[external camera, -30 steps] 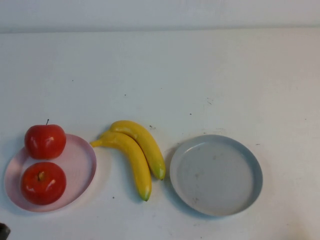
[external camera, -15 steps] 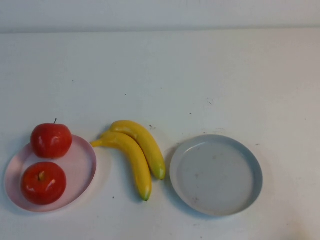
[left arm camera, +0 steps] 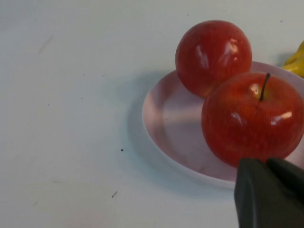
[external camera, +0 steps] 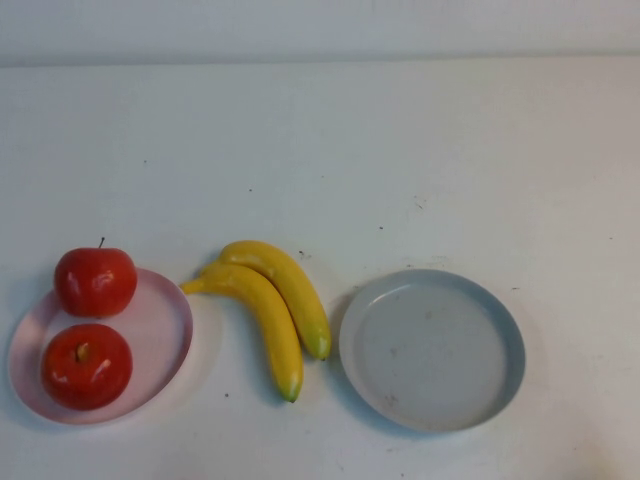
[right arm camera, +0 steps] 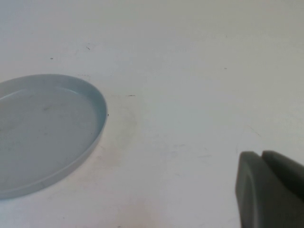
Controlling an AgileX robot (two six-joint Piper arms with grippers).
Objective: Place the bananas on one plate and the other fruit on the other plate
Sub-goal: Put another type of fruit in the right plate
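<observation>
Both closed and empty, left claw point(left arm camera: 268, 164) by the apples point(left arm camera: 251, 116), right claw point(right arm camera: 263, 159) beside the grey plate point(right arm camera: 95, 102); the rim apple point(external camera: 95, 281) may roll off the pink plate point(external camera: 165, 330), the bananas point(external camera: 270, 310) lie between plates

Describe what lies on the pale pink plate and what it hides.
Two red apples sit on the pink plate, one at its far rim. They cover the plate beneath them. Both shut grippers, left gripper near the apples, right gripper beside the grey-blue plate, hold nothing.

Red apples point(external camera: 90, 325) on pink plate point(external camera: 165, 325) (bananas point(external camera: 270, 310) beside empty grey-blue plate point(external camera: 432, 350))
</observation>
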